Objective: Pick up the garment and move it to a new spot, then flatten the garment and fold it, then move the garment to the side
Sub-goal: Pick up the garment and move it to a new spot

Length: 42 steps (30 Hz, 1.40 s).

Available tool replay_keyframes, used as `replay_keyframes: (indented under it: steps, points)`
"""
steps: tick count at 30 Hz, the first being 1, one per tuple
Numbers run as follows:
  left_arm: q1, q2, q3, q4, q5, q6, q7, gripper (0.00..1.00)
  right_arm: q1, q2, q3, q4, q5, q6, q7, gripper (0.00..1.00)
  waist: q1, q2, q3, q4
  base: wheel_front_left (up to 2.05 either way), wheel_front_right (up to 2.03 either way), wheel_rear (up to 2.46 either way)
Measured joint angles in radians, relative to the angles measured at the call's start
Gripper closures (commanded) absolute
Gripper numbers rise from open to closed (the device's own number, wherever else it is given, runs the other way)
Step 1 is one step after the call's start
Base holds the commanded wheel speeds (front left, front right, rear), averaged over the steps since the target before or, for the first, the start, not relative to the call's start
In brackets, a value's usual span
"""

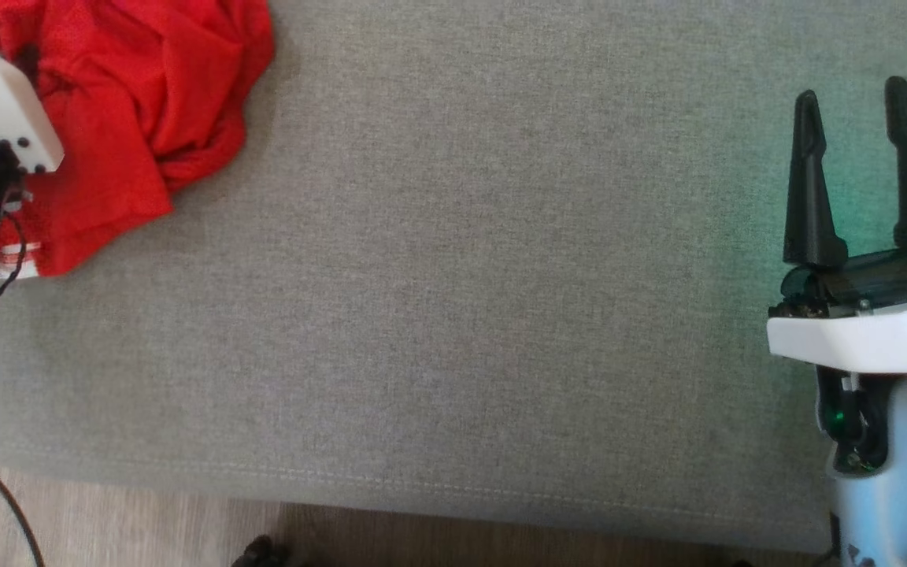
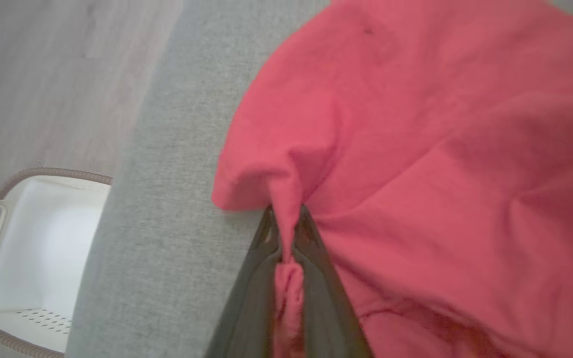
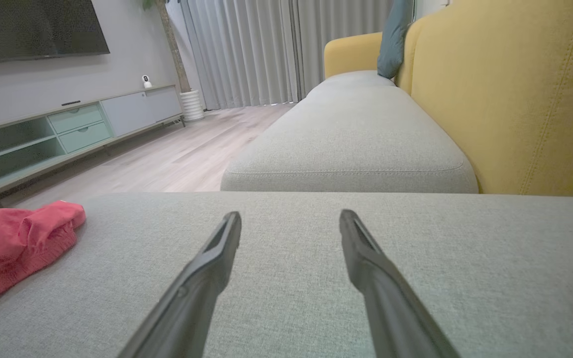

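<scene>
- Left claw [image 2: 286,215] sits closest to the lens, fingers clamped together on a pinched fold of the red garment [image 2: 416,149].
- Garment lies crumpled at the left end of the grey cushion [image 1: 461,276]. The head view's top edge cuts it off, and the left wrist housing hides part of it.
- Right claw [image 1: 855,102]: fingers apart, holding nothing, over the cushion's right end, well apart from the garment.
- Room: wooden floor [image 2: 43,74], white basket [image 2: 43,248] beside the cushion edge, yellow sofa back [image 3: 515,99], grey curtains [image 3: 266,49].
</scene>
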Motion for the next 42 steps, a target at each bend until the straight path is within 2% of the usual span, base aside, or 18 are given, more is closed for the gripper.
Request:
replay_keyframes:
  steps: [8, 12, 18, 24, 28, 29, 31, 36, 40, 41, 42]
  points:
    - [-0.015, 0.002, -0.004, -0.020, 0.038, 0.029, -0.328, 1.00, 0.001, 0.000, 0.004, 0.044, 0.009, 0.000, -0.017, 0.00, -0.0001, 0.0000, -0.073, 0.005, 0.00, 0.00, 0.00]
    - [-0.048, -0.013, -0.023, -0.084, 0.062, 0.036, -0.401, 1.00, 0.002, 0.000, 0.007, 0.077, 0.034, 0.000, -0.034, 0.00, -0.0001, 0.0000, -0.132, 0.004, 0.00, 0.00, 0.00]
    - [-0.054, -0.062, -0.053, -0.208, 0.090, 0.039, -0.416, 1.00, 0.009, 0.000, 0.010, 0.116, 0.066, 0.000, -0.059, 0.00, -0.0001, 0.0001, -0.209, -0.004, 0.00, 0.00, 0.00]
    - [-0.017, -0.133, -0.110, -0.368, 0.112, 0.081, -0.391, 1.00, 0.033, 0.000, 0.030, 0.160, 0.105, 0.000, -0.093, 0.00, -0.0002, 0.0001, -0.289, -0.034, 0.00, 0.00, 0.00]
    - [0.036, -0.174, -0.155, -0.473, 0.129, 0.129, -0.340, 1.00, 0.033, 0.000, 0.048, 0.178, 0.127, 0.000, -0.108, 0.00, -0.0002, 0.0001, -0.317, -0.082, 0.00, 0.00, 0.00]
    - [0.061, -0.202, -0.177, -0.519, 0.140, 0.156, -0.316, 1.00, 0.033, 0.000, 0.068, 0.183, 0.138, 0.000, -0.117, 0.00, -0.0002, 0.0001, -0.325, -0.109, 0.00, 0.00, 0.00]
    - [0.077, -0.227, -0.195, -0.551, 0.148, 0.179, -0.297, 1.00, 0.033, 0.000, 0.092, 0.186, 0.151, 0.000, -0.128, 0.00, -0.0002, 0.0001, -0.328, -0.138, 0.00, 0.00, 0.00]
    - [0.085, -0.298, -0.225, -0.567, 0.155, 0.232, -0.288, 1.00, 0.031, 0.000, 0.150, 0.203, 0.185, 0.000, -0.151, 0.00, -0.0002, 0.0001, -0.324, -0.217, 0.00, 0.00, 0.00]
    - [0.082, -0.338, -0.253, -0.544, 0.152, 0.253, -0.312, 1.00, 0.024, 0.000, 0.196, 0.219, 0.212, 0.000, -0.169, 0.00, -0.0002, 0.0000, -0.313, -0.282, 0.00, 0.00, 0.00]
    - [0.081, -0.344, -0.261, -0.531, 0.148, 0.253, -0.316, 0.73, 0.023, 0.000, 0.208, 0.221, 0.216, 0.000, -0.169, 0.00, -0.0002, 0.0001, -0.309, -0.297, 0.00, 0.00, 0.00]
    - [0.078, -0.346, -0.276, -0.514, 0.146, 0.247, -0.319, 0.00, 0.023, 0.000, 0.218, 0.225, 0.221, 0.000, -0.171, 0.00, -0.0002, 0.0001, -0.306, -0.311, 0.00, 0.00, 0.00]
